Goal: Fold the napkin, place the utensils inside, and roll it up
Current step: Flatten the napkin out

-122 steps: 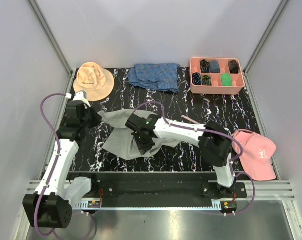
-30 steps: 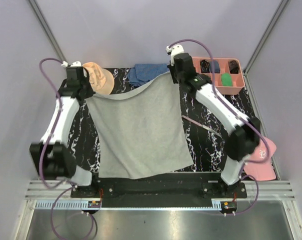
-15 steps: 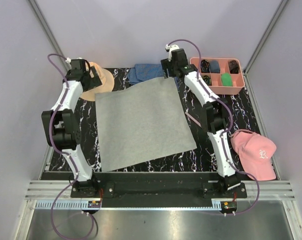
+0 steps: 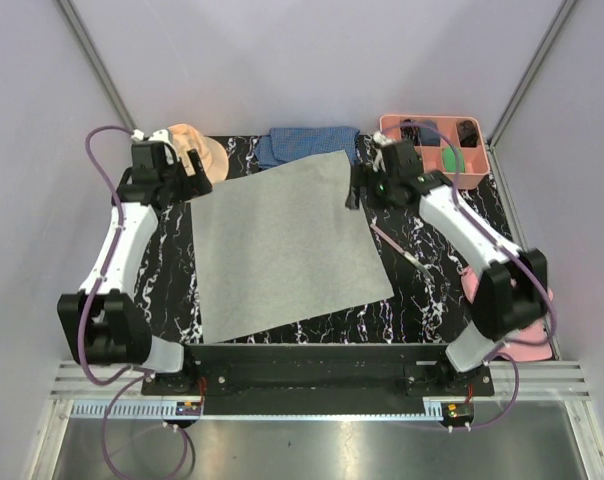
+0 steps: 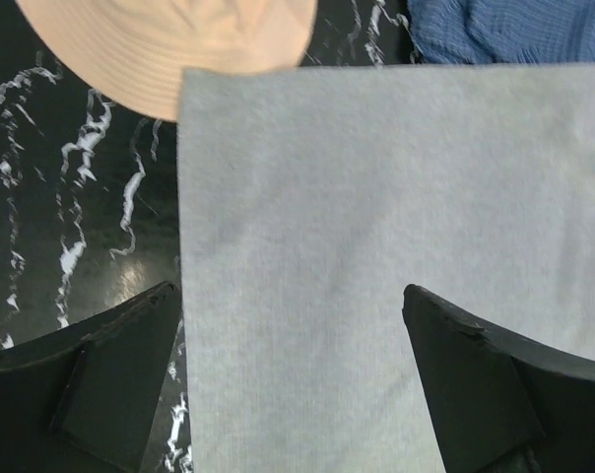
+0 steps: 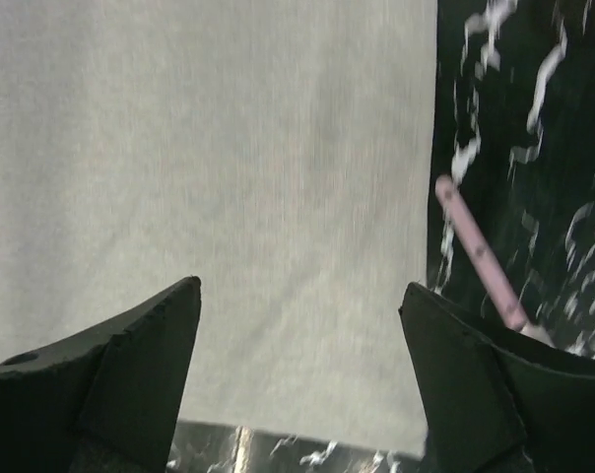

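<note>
At table centre, top view: large light-grey cloth napkin (image 4: 282, 245) flat; left gripper (image 4: 190, 168) and right gripper (image 4: 354, 190) gaping, empty, at far corners. Left wrist: corner by orange fabric hat (image 5: 169, 39), may snag. Right wrist: slim pink-handled utensil (image 6: 480, 256) beside right edge; fold could sweep it.

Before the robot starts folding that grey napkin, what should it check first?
1. Napkin lying flat, unfolded: ok.
2. Left gripper open, holding nothing: ok.
3. Right gripper open, holding nothing: ok.
4. Utensil off the cloth, beside its right edge: ok.
5. Napkin's far corner clear of the orange hat: not ok, it overlaps the brim.
6. Every utensil in sight: cannot tell, only one pink-handled piece shows.
</note>
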